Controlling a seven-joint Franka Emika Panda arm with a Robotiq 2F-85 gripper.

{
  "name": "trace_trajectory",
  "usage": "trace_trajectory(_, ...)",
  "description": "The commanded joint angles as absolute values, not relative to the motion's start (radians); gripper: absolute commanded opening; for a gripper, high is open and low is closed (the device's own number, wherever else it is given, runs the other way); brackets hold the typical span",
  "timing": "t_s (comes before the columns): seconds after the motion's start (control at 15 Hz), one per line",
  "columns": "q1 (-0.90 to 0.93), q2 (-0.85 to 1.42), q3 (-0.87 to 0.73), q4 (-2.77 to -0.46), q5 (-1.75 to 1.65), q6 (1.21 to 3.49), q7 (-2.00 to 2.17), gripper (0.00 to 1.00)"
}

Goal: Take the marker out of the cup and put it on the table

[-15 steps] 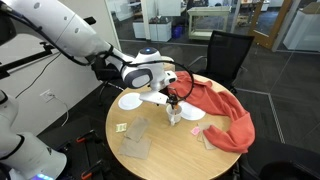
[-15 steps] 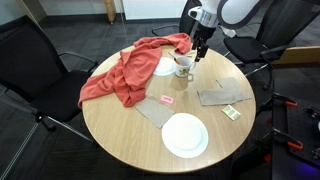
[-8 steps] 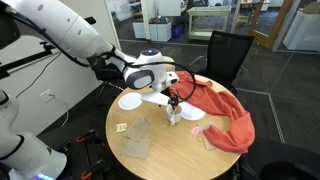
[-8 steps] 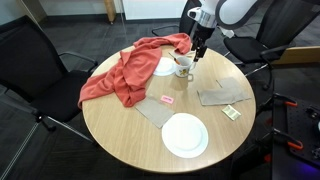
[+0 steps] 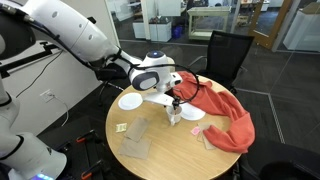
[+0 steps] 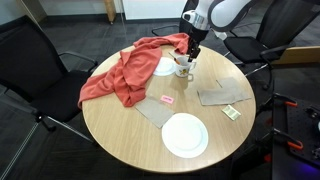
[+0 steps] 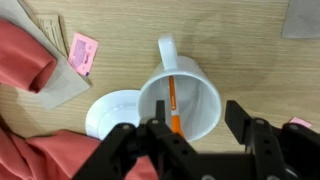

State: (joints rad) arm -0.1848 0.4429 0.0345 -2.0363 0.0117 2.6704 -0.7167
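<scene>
The whitish cup [image 7: 205, 100] stands upright on the light wood table [image 7: 250, 50], handle pointing away in the wrist view. The marker [image 7: 172, 104], slim with an orange barrel, leans inside the cup. My gripper [image 7: 200, 130] is open, its two fingers straddling the cup's near rim just above it, holding nothing. In both exterior views the gripper [image 5: 176, 99] [image 6: 192, 52] hangs right over the cup [image 5: 175, 116] [image 6: 182, 67] near the table's far side [image 6: 110, 125].
A large red cloth [image 6: 125, 72] lies beside the cup. A small white saucer [image 7: 110, 112] touches the cup's side. A white plate [image 6: 185, 135], grey napkins [image 6: 222, 96] and a pink note [image 6: 167, 100] lie on the table. Black chairs stand around it.
The arm has shifted slightly over the cup. The gripper has partly closed and the marker is still in the cup.
</scene>
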Motion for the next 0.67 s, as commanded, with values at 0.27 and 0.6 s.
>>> trace_trajectory(0.27, -0.206, 0.535, 0.063, -1.924, 0.013, 2.664, -0.705, 0.41)
trace_trajectory(0.6, -0.211, 0.581, 0.071, -1.874, 0.015, 2.664, -0.701, 0.44)
